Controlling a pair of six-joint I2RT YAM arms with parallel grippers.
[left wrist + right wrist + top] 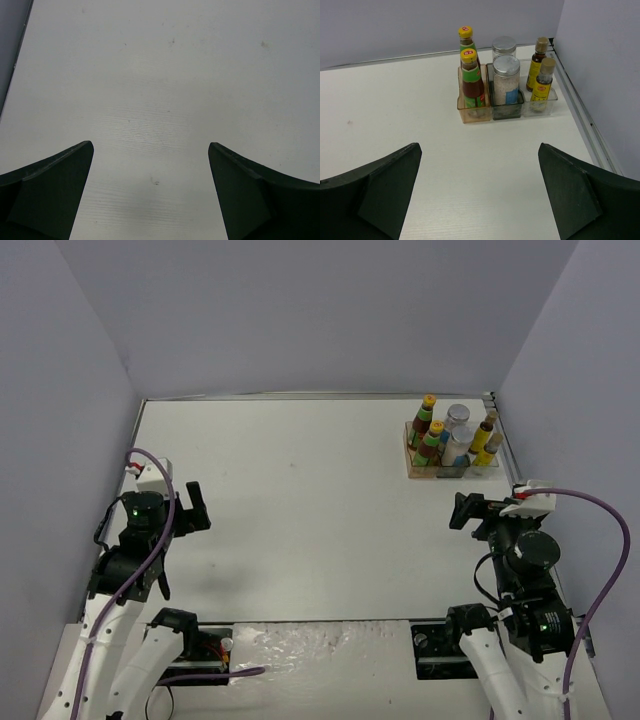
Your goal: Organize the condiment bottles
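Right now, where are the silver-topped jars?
The silver-topped jars sit in the tray, middle compartment, far right corner in the top view, between the yellow-capped bottles and yellow-labelled bottles.

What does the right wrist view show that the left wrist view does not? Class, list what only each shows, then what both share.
Right wrist only: a tray holding six bottles, upright: two yellow-capped bottles, two silver-topped jars, two small bottles; also the right gripper, open. Left wrist only: the left gripper, open, over faint specks. Both: the white table and two dark fingers set wide apart.
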